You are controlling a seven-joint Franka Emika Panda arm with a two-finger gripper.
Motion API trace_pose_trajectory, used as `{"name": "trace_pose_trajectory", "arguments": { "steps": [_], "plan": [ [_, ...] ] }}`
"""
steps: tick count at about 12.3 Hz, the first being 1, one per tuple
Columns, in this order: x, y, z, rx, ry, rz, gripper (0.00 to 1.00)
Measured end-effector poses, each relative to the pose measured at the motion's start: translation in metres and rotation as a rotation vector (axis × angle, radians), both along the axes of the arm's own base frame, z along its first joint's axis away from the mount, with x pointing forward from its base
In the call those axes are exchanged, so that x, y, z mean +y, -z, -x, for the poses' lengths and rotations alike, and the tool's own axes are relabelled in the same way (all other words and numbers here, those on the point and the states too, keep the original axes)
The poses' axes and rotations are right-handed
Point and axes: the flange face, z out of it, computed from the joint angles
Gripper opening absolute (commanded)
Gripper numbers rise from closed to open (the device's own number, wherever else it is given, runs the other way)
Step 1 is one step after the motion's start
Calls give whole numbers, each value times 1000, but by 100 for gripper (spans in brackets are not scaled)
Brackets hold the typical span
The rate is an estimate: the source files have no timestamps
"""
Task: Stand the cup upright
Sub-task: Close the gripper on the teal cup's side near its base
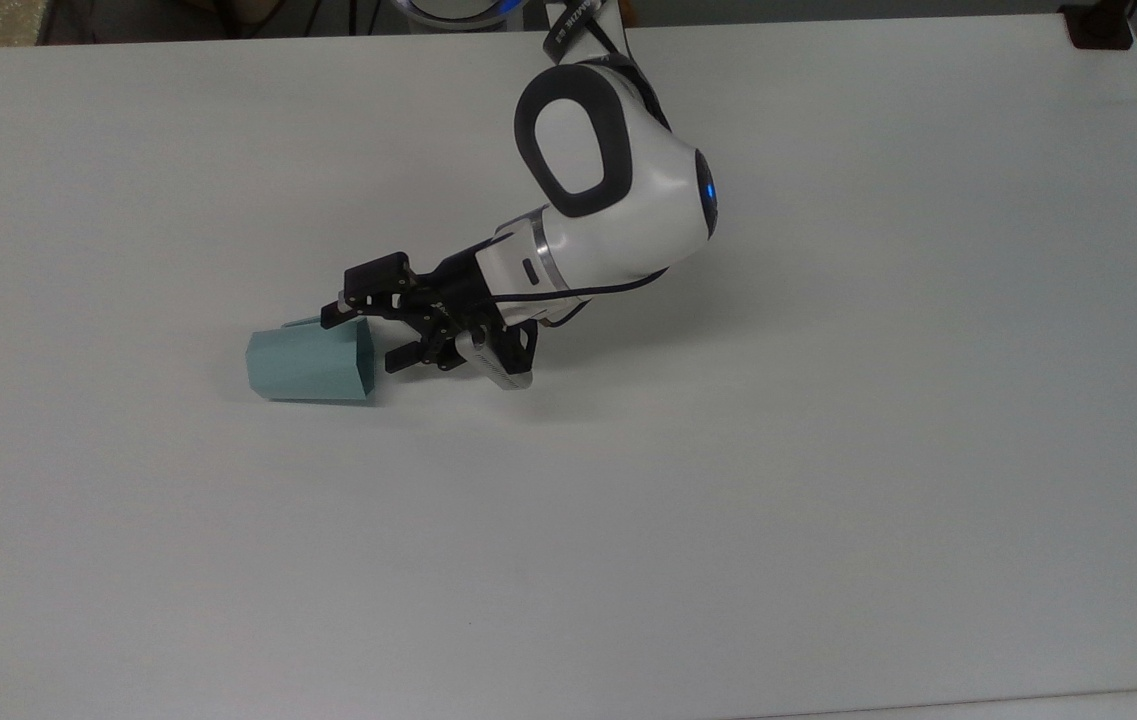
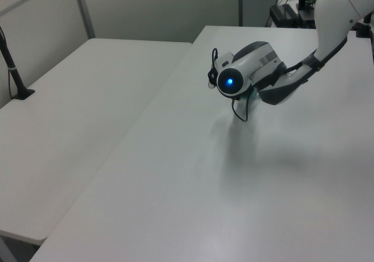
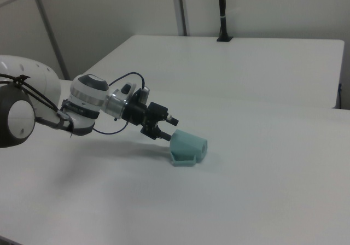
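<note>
Item: cup [image 1: 308,363], pale teal, faceted, lying on its side on the white tabletop [image 1: 828,450]. Long axis runs along the top view's left-right line; wide polygonal rim faces the top view's right, toward the pincer [image 1: 364,338]. Pincer: fingers apart, nothing held, tips at the rim (one by its far edge, one just off the mouth). Cup lies directly ahead, toward the top view's left.
</note>
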Motion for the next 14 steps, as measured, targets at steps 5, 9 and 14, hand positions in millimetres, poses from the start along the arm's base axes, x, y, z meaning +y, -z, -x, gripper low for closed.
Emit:
{"name": "trace_pose_trajectory", "arguments": {
  "steps": [5,9,14],
  "plan": [
    [-17,12,-4,14,15,21,72],
    [-30,20,-9,18,10,55,0],
    [-33,21,-10,17,-8,91,0]
  ]
}}
